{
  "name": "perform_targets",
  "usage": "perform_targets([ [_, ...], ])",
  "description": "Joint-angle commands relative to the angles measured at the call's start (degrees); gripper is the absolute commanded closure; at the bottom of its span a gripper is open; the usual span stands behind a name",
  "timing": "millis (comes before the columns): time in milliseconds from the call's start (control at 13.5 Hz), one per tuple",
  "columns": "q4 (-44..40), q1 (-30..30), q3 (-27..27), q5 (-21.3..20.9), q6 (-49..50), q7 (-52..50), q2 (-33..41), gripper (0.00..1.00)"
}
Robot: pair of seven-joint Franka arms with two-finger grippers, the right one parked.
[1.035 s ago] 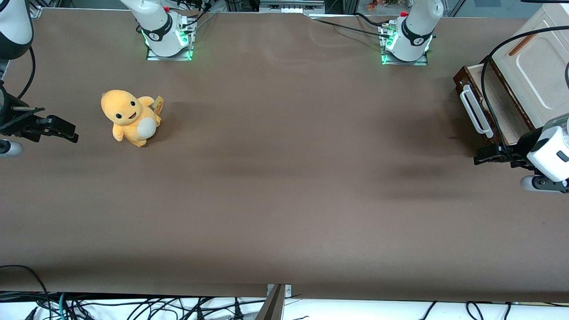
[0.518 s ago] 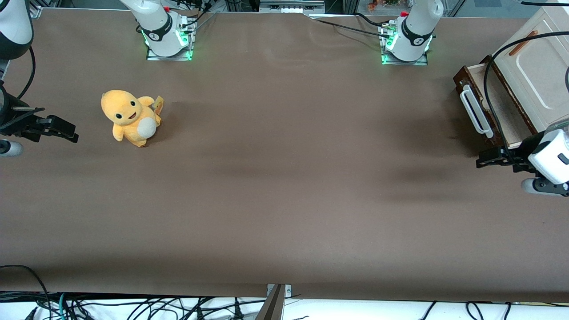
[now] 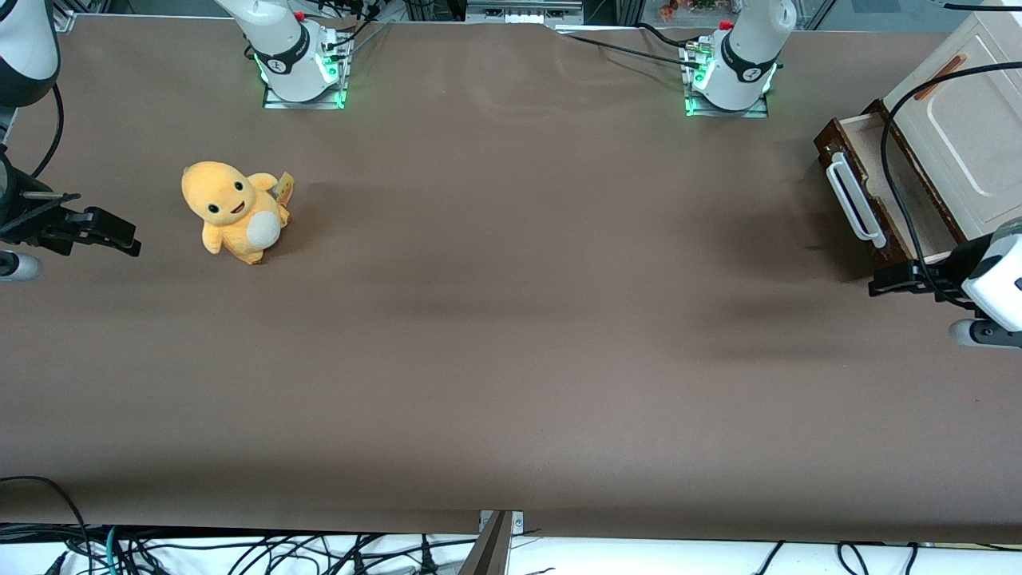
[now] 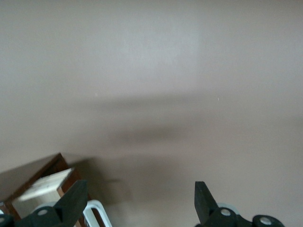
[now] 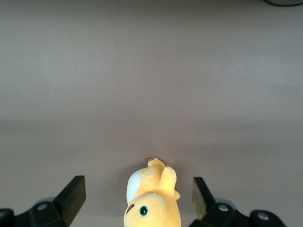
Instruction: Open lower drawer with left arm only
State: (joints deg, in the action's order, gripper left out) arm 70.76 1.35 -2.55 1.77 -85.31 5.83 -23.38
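The lower drawer (image 3: 848,172) has a dark brown front and a long white bar handle (image 3: 854,200). It stands pulled out from the cabinet, with its pale beige inside (image 3: 898,188) showing. My left arm (image 3: 998,283) reaches in from the working arm's end of the table. Its gripper (image 3: 882,281) is open and holds nothing, just nearer the front camera than the drawer's near corner. The left wrist view shows the gripper (image 4: 140,203) with its black fingers (image 4: 73,201) spread wide, and the drawer corner (image 4: 33,175) and handle end (image 4: 97,210) beside one finger.
Above the drawer sits the cabinet's cream panel (image 3: 966,128) with its thin orange-brown handle (image 3: 940,76). A black cable (image 3: 898,184) hangs over the drawer. A yellow plush toy (image 3: 231,209) sits toward the parked arm's end of the brown table (image 3: 511,319).
My left gripper has drawn back a little from the drawer, toward the working arm's end of the table. The drawer has stayed pulled out.
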Motion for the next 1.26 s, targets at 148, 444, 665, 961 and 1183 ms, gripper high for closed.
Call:
perform_targets([
  [148,0.26,-0.38,0.18,-1.94,2.07,-1.26,0.18,0.0],
  [444,0.34,-0.47,0.18,-1.94,2.86,-1.26,0.18,0.0],
  [665,0.35,-0.47,0.09,-4.22,2.86,-3.44,0.27,0.0],
  [961,0.17,-0.47,0.35,-5.37,2.78,-4.95,0.36,0.0],
  [1183,0.26,-0.56,0.53,-5.02,2.78,-4.77,0.36,0.0],
])
